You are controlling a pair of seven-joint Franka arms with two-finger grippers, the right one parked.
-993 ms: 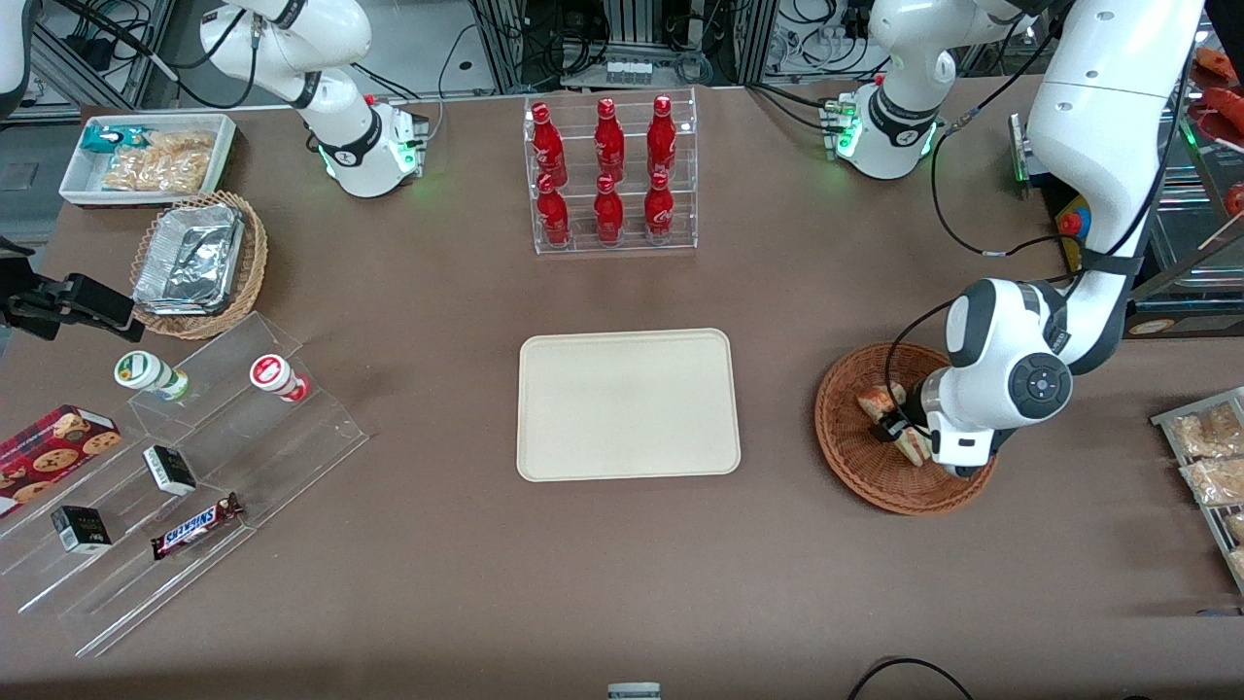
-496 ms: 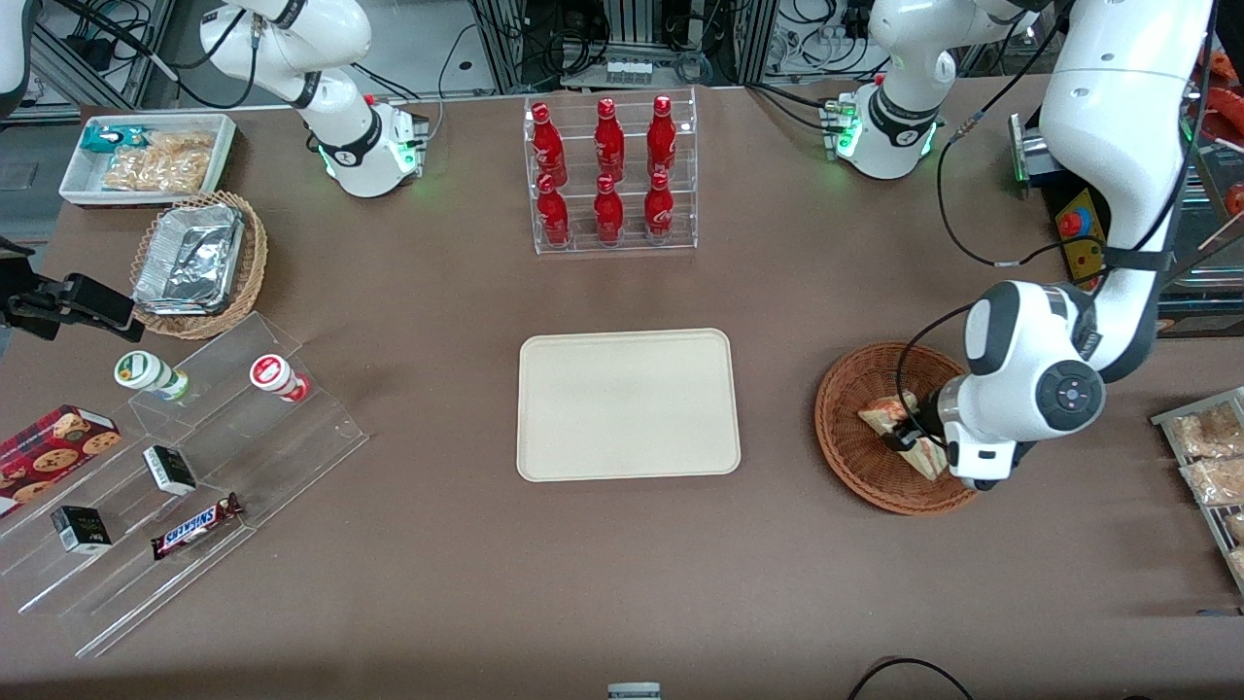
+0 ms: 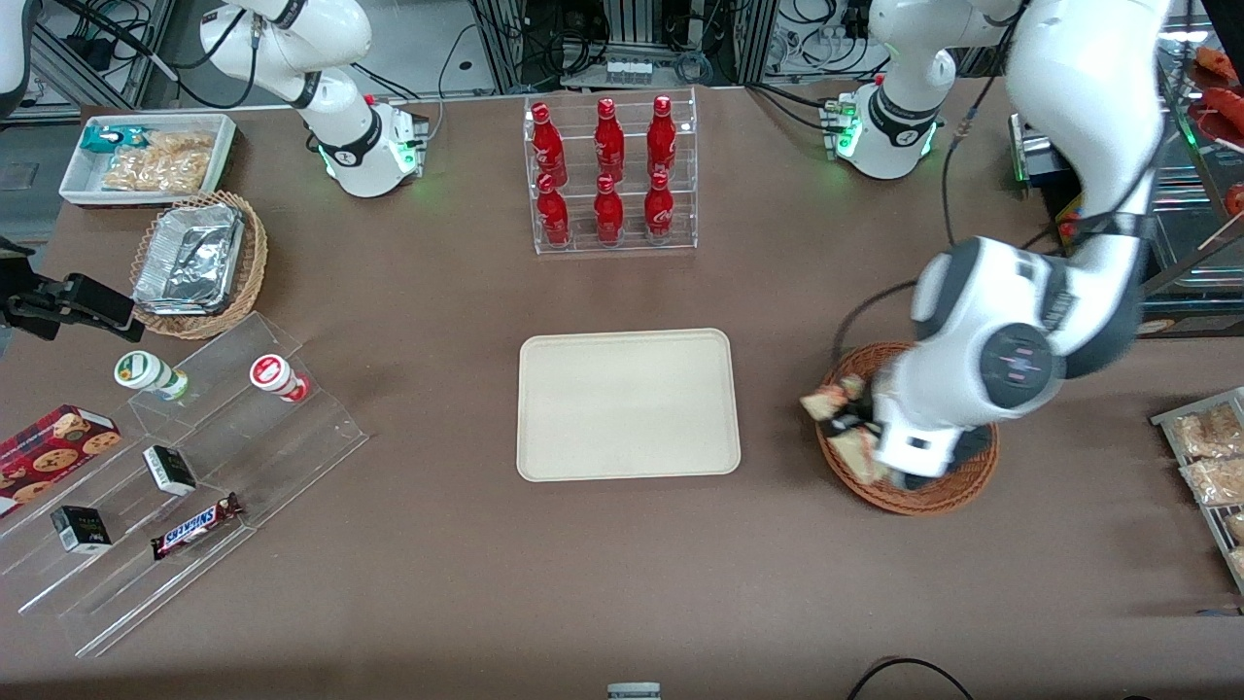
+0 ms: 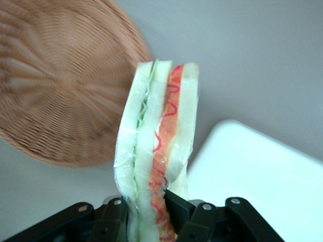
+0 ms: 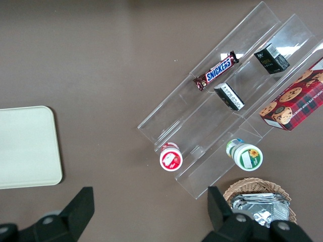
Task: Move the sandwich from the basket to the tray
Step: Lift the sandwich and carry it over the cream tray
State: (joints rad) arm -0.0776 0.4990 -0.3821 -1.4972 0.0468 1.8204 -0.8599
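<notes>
Hand (image 3: 847,428) above basket (image 3: 914,491) rim nearest tray (image 3: 628,404), gripping sandwich (image 3: 838,423); tray beside basket on worktop (image 3: 622,564).

A robotics lab dressed as a snack shop. The brown table (image 3: 437,583) carries shop-style displays: a clear rack of red bottles (image 3: 609,175), and toward the parked arm's end from it, acrylic steps (image 3: 194,486) with a Snickers bar (image 3: 196,525) and a cookie box (image 3: 53,442). Farther from the camera than the rack stand cables and equipment frames (image 3: 632,39).
</notes>
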